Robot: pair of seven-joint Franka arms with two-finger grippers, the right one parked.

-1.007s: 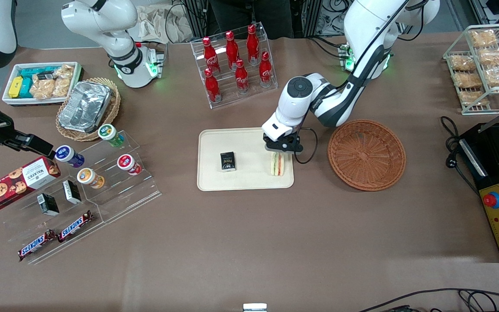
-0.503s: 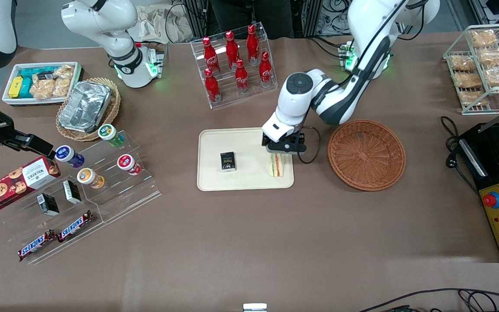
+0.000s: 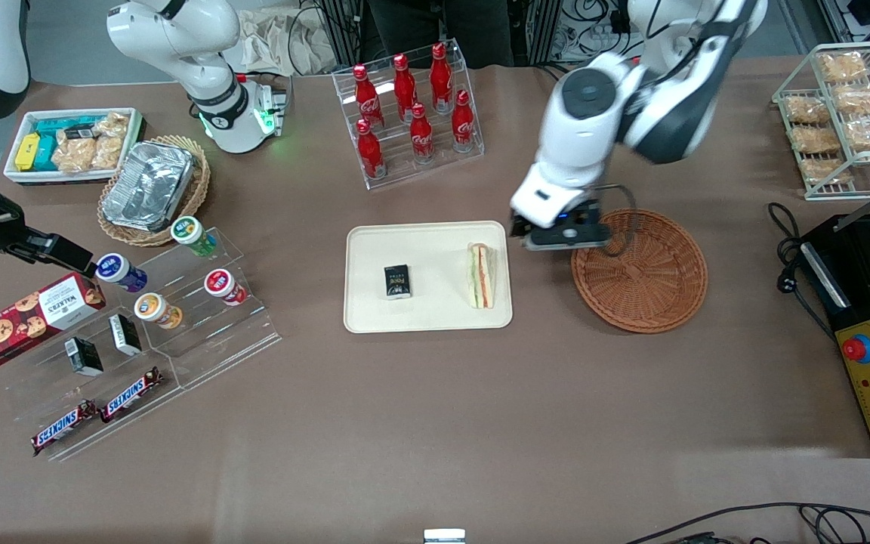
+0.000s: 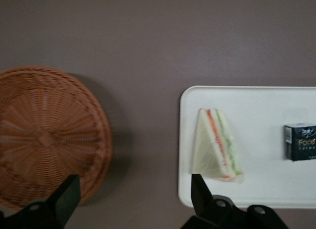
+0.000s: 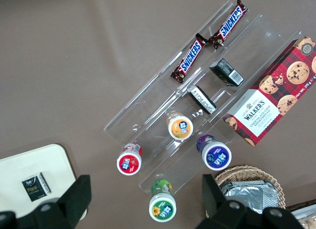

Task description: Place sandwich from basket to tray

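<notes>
The triangular sandwich (image 3: pixel 482 275), white bread with orange and green layers, lies flat on the smooth cream tray (image 3: pixel 426 321), beside a small black box (image 3: pixel 397 281). The gripper (image 3: pixel 560 236) hangs with its jaws spread and empty above the bare table between the tray's edge and the woven reddish-brown basket (image 3: pixel 640 270), touching neither.

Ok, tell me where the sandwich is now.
The sandwich lies on the tray, at its basket end, beside a small black box; the open gripper hovers near the basket's rim.
</notes>
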